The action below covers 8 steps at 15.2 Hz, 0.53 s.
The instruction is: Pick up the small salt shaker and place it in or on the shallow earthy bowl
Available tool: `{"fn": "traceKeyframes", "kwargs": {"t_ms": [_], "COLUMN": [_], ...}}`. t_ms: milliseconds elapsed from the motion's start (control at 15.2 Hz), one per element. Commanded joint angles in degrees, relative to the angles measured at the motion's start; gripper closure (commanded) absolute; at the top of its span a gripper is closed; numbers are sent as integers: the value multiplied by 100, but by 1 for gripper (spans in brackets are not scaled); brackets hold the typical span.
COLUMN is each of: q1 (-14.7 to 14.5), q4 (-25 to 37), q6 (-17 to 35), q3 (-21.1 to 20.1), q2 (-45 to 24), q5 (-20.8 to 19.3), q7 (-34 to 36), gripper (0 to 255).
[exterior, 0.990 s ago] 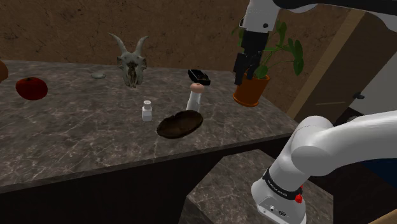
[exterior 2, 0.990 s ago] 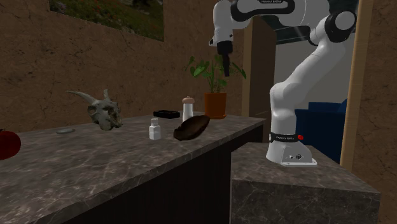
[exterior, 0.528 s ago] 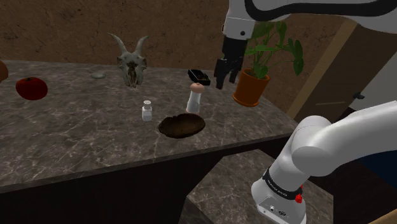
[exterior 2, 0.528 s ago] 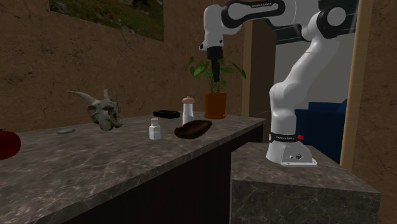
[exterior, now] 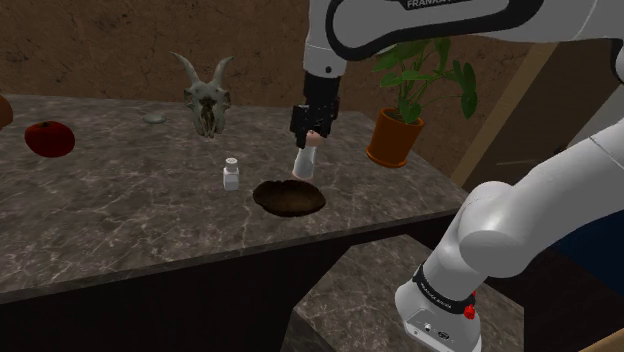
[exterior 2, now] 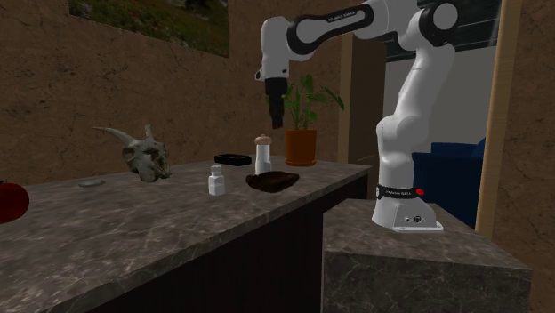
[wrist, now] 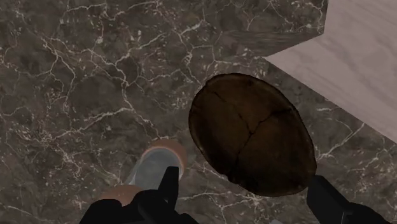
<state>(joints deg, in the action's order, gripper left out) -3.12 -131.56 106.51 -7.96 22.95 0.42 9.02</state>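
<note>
On counter (exterior: 120,210), near bowl (exterior: 288,197), shoulder view's left of it: small salt shaker (exterior: 231,175), upright. Prob. light, rigid, slick; take at mid-body, below cap. Gripper (exterior: 309,130) over taller bottle (exterior: 303,162), fingers (wrist: 168,186) apart, empty.

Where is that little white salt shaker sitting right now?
In the shoulder view the salt shaker stands upright on the dark veined counter, just left of the brown bowl and in front of the horned skull.
</note>
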Motion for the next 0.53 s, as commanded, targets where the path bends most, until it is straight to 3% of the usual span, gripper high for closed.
{"fn": "traceKeyframes", "kwargs": {"t_ms": [0,462], "q1": [-11,-71], "q4": [159,1008], "q6": [320,1064], "q3": [-104,-414], "q2": [-411,-1835], "q5": [-59,-455], "q7": [119,603], "gripper": [0,0]}}
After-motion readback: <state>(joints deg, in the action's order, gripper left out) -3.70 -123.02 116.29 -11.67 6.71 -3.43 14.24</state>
